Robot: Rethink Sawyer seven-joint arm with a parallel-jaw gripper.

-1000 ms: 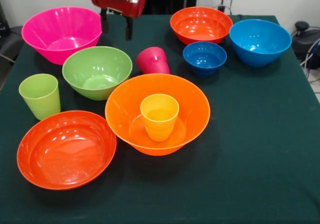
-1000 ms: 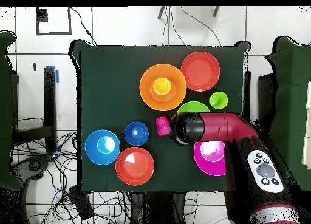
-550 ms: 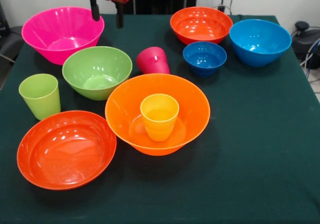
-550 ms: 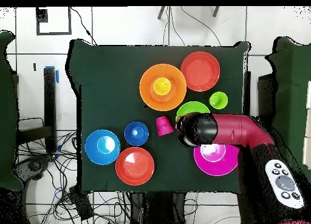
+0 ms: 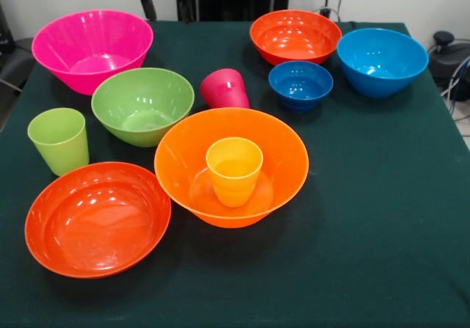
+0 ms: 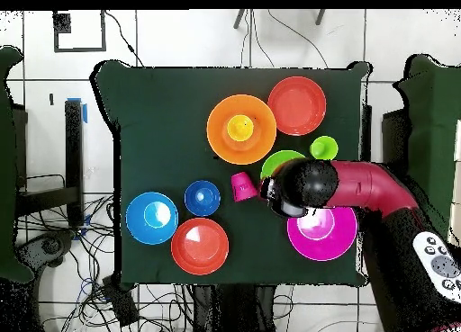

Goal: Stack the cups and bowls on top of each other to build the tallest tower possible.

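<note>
Hanging high with its fingers spread and empty, your gripper (image 5: pixel 166 4) has the tipped red-pink cup (image 5: pixel 225 88) well below and off to one side; judge it light, stiff and slippery, best pinched across its wall near the rim.

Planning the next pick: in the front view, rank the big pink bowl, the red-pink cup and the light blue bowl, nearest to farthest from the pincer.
1. Big pink bowl, just below-left of the pincer at the top edge.
2. Red-pink cup, lying tipped, below-right of it.
3. Light blue bowl, far across at the right.
</note>
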